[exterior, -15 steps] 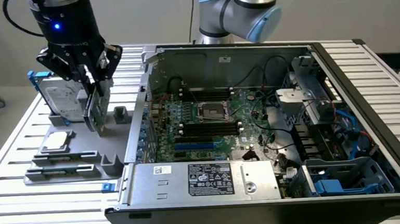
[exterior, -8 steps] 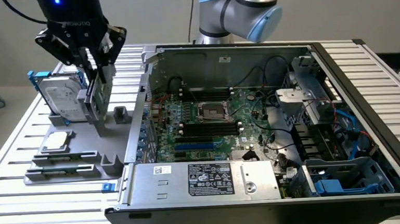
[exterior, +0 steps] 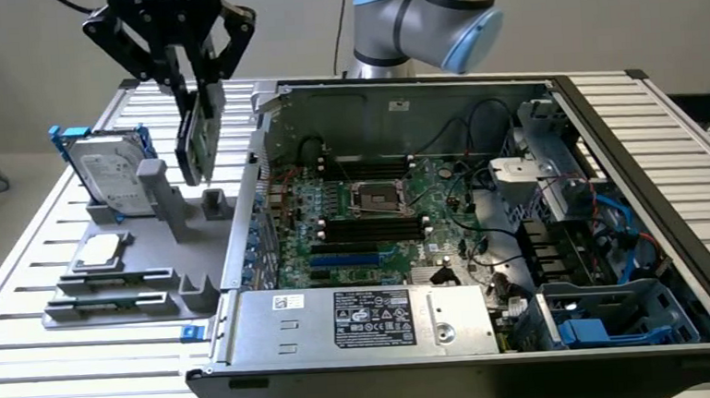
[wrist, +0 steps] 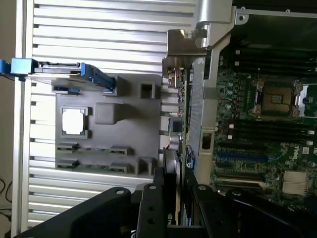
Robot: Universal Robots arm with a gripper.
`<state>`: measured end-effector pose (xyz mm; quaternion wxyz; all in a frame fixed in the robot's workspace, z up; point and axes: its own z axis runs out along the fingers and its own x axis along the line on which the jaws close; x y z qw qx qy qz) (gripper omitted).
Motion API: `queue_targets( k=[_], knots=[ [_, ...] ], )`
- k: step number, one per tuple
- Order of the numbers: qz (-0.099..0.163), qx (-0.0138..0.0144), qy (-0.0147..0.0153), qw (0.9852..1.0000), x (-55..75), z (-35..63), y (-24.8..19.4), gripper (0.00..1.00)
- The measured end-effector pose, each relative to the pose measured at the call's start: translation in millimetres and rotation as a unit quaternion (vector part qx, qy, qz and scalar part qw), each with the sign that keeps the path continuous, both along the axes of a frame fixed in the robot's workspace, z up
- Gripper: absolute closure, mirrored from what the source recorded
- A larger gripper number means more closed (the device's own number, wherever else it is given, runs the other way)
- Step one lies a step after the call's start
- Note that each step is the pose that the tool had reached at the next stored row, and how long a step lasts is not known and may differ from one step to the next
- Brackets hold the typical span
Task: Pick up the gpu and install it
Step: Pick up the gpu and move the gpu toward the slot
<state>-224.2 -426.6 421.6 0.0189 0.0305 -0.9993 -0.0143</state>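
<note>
The gpu [exterior: 197, 139], a thin greenish card, hangs upright on its edge in the air, with my gripper [exterior: 197, 86] shut on its upper end. It hovers above the grey parts holder [exterior: 125, 268], just off the outer wall of the open computer case [exterior: 256, 196], at the exterior view's left. In the wrist view the gpu [wrist: 179, 124] runs edge-on away from the black fingers [wrist: 161, 181], its silver bracket [wrist: 185, 47] at the far end. It lines up over the case wall, beside the motherboard [wrist: 257, 129] with its blue slots [wrist: 242, 156].
A silver hard drive in a blue frame [exterior: 106, 173] stands at the holder's back. A square chip [exterior: 99, 252] and narrow memory sticks [exterior: 109, 302] lie on the holder. Inside the case are the power supply [exterior: 363, 323], cables and a drive cage [exterior: 576, 176]. The slatted table [exterior: 94, 363] surrounds it.
</note>
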Motion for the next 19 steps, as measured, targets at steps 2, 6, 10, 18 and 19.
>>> queue_targets(
  k=[2, 6, 10, 18, 19],
  knots=[
    [0.000, 0.0011, 0.0003, 1.0000, 9.0, 0.8, 0.0, 0.73],
    [0.000, 0.0022, 0.0003, 1.0000, 27.4, 0.8, 0.0, 0.73],
    [0.000, 0.0024, 0.0003, 1.0000, 45.7, 0.3, 0.0, 0.73],
    [0.000, 0.0024, 0.0003, 1.0000, 81.8, -10.2, 0.1, 0.73],
    [0.000, 0.0023, 0.0004, 1.0000, 86.2, -12.0, 0.2, 0.73]
  ],
)
